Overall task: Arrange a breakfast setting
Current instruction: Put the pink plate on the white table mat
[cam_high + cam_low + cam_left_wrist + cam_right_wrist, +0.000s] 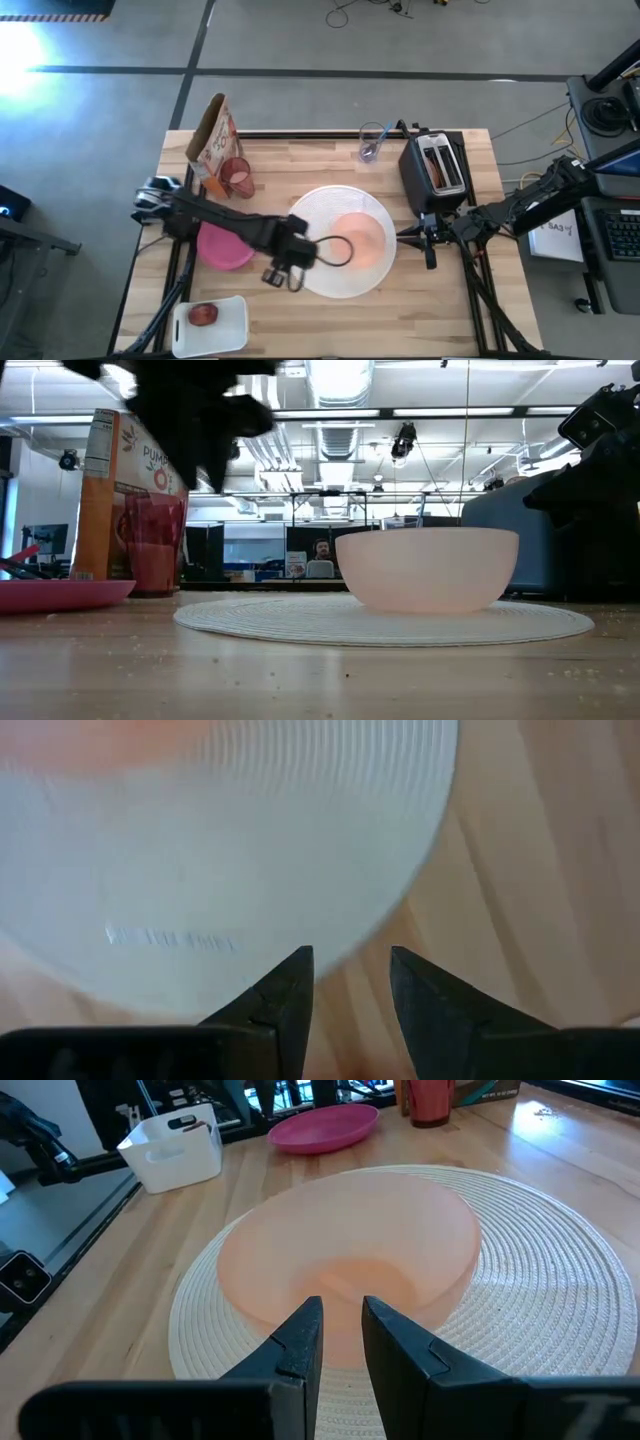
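Note:
A peach translucent bowl [360,238] [350,1270] stands on the large round white placemat [318,275] [250,618] at the table's middle. Left of it the magenta plate [222,250] [325,1127] lies on the wood. The pink cup [238,177] [152,545] stands beside it toward the far edge. My left gripper [283,277] [350,955] hovers open over the white placemat's near left rim, pointing down, with nothing between its fingers. My right gripper [430,255] [342,1302] waits just right of the placemat, level, aimed at the bowl; its fingers stand slightly apart and hold nothing.
A cereal box [213,140] stands at the far left. Along the far edge are a clear glass [372,142] with a blue-handled utensil in it and a black toaster [440,165]. At the near left, a white tub [225,325] holds a red fruit.

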Controlling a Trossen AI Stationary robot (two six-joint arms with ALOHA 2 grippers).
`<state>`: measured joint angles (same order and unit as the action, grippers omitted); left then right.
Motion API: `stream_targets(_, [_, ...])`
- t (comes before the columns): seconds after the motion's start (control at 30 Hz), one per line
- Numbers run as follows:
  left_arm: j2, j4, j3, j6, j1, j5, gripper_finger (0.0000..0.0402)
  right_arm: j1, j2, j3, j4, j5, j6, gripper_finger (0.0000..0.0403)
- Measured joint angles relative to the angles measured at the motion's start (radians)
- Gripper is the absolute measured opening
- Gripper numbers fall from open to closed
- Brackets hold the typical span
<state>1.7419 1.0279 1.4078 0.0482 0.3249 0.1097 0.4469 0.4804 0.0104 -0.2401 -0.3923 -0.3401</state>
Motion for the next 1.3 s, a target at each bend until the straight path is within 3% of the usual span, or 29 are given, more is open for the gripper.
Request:
stream_targets(0.33, [-0.314,-0.075,-0.407,-0.570,0.184,0.054,0.0117,0.000,0.000,0.000,0.000,0.000,0.000,0.0063])
stream_targets(0.6, [-0.385,-0.092,-0.579,-0.889,0.285,0.056,0.0117,0.000,0.000,0.000,0.000,0.000,0.000,0.0063])
stream_targets(0.87, [-0.355,-0.176,-0.692,-0.978,0.317,-0.023,0.0117,0.000,0.000,0.000,0.000,0.000,0.000,0.0063])
stream_targets(1.3, [-0.299,-0.239,-0.744,-0.974,0.322,0.002,0.0112,0.000,0.000,0.000,0.000,0.000,0.000,0.0063])
